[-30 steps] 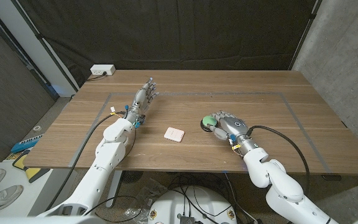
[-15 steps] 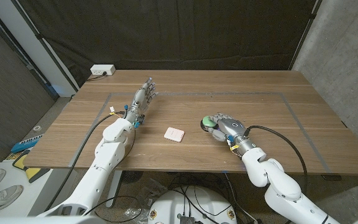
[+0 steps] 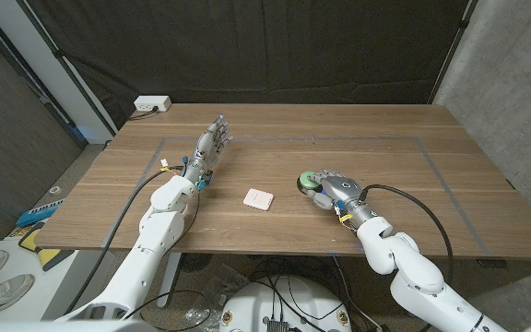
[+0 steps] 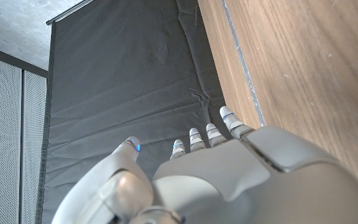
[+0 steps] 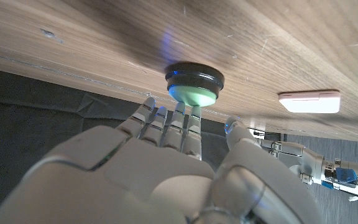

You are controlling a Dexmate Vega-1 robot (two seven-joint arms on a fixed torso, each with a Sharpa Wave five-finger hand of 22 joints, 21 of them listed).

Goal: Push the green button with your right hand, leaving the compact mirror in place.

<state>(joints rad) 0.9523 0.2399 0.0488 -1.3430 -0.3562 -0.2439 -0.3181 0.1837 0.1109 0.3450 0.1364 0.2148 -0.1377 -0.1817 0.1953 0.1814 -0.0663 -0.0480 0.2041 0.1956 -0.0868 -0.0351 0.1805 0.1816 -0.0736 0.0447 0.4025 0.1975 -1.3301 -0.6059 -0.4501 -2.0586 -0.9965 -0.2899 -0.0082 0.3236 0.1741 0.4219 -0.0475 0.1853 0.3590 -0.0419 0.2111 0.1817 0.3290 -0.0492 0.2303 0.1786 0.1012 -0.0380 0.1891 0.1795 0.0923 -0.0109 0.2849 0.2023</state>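
The green button [image 3: 310, 181] in its black ring sits on the wooden table [image 3: 385, 129], right of centre. My right hand [image 3: 335, 189] lies right beside it on the near right, fingers stretched out over its edge. In the right wrist view the fingertips [image 5: 193, 115] reach the green cap [image 5: 193, 94] and hold nothing. The compact mirror [image 3: 259, 198], a pale square, lies on the table left of the button, apart from both hands; it also appears in the right wrist view [image 5: 309, 101]. My left hand [image 3: 212, 145] stands at the left with straight, spread fingers, empty.
A white power box [image 3: 152, 104] sits at the table's far left corner. Thin tape lines [image 3: 358, 139] mark a rectangle on the tabletop. A dark curtain [image 3: 275, 46] hangs behind the table.
My right forearm has shifted a little to the left while the hand stays at the button. The mirror and my left hand have not moved.
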